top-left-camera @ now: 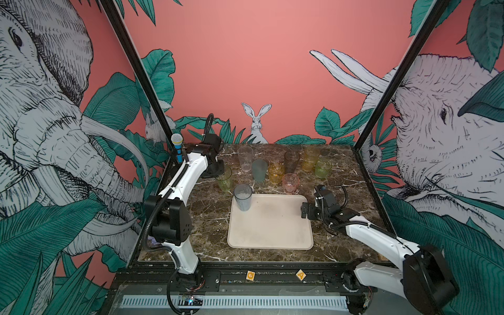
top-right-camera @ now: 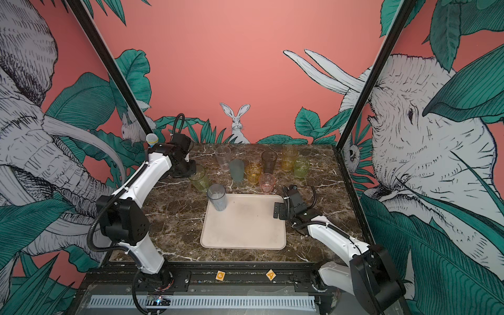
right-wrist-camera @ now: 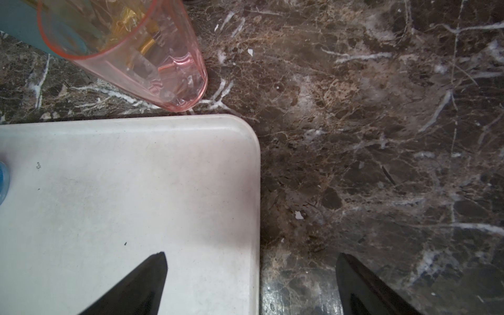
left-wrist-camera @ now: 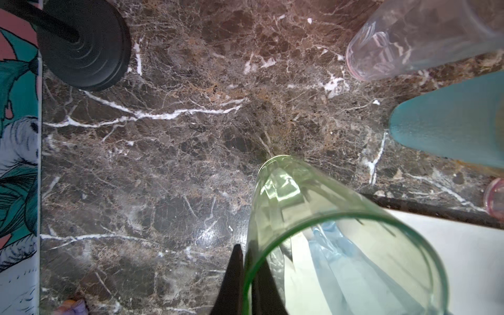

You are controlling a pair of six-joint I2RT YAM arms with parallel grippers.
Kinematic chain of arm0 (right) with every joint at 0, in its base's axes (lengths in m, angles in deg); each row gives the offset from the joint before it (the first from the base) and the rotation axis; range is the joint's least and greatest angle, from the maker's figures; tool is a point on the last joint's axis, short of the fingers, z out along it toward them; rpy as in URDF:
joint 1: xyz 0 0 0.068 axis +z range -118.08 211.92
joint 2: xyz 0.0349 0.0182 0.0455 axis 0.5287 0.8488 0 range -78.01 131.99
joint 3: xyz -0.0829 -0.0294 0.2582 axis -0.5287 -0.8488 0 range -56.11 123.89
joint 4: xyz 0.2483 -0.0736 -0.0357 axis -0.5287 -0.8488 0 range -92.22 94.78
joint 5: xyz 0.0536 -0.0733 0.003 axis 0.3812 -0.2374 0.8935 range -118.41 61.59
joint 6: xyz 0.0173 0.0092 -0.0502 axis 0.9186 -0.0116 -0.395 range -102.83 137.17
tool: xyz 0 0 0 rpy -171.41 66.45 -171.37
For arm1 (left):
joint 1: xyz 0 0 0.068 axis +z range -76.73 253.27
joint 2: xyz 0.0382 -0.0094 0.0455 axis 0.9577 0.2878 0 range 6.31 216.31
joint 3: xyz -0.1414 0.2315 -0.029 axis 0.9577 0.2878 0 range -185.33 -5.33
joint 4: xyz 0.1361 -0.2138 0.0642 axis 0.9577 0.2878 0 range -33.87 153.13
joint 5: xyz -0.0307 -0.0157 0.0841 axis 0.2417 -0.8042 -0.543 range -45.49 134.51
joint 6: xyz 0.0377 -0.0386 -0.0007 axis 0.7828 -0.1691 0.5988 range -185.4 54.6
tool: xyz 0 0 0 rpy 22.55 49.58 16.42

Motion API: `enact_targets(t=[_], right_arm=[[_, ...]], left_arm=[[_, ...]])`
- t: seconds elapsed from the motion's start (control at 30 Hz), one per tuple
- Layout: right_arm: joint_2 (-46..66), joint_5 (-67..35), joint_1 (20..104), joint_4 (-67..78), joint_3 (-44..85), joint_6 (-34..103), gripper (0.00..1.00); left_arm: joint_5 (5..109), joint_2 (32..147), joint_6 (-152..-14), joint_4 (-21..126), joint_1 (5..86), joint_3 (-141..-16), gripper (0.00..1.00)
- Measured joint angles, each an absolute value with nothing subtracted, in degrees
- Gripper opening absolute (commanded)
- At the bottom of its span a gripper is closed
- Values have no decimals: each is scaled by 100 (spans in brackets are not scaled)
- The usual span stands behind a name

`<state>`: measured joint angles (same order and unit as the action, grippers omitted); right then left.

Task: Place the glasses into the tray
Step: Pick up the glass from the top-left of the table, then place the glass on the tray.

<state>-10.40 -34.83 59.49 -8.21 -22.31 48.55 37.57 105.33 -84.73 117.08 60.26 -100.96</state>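
Note:
My left gripper [left-wrist-camera: 249, 256] is shut on the rim of a tall green glass [left-wrist-camera: 313, 218]. One finger is outside the wall and one inside. In both top views this green glass [top-left-camera: 225, 178] is held up off the marble just beyond the far left corner of the cream tray [top-left-camera: 272, 229]. A grey glass [top-left-camera: 242, 197] stands upright in that corner of the tray. My right gripper [right-wrist-camera: 251, 259] is open and empty over the tray's [right-wrist-camera: 136, 177] far right corner, near a short pink glass [right-wrist-camera: 141, 54]. Several more glasses stand behind the tray.
Behind the tray stand a clear glass [top-left-camera: 245, 158], a teal glass [top-left-camera: 259, 170], an amber glass [top-left-camera: 276, 173], a smoky brown glass [top-left-camera: 291, 161], a yellow glass [top-left-camera: 311, 158] and a short green glass [top-left-camera: 323, 169]. A blue toy microphone [top-left-camera: 177, 147] stands at the far left.

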Motion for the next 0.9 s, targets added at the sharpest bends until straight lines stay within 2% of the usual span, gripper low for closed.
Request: enact_targets(t=[0.9], right_arm=[[-926,-3334,5949,-670,-2231,4862,99]], left_arm=[[3897,8435,-8314,13526,5997,-9967,0]])
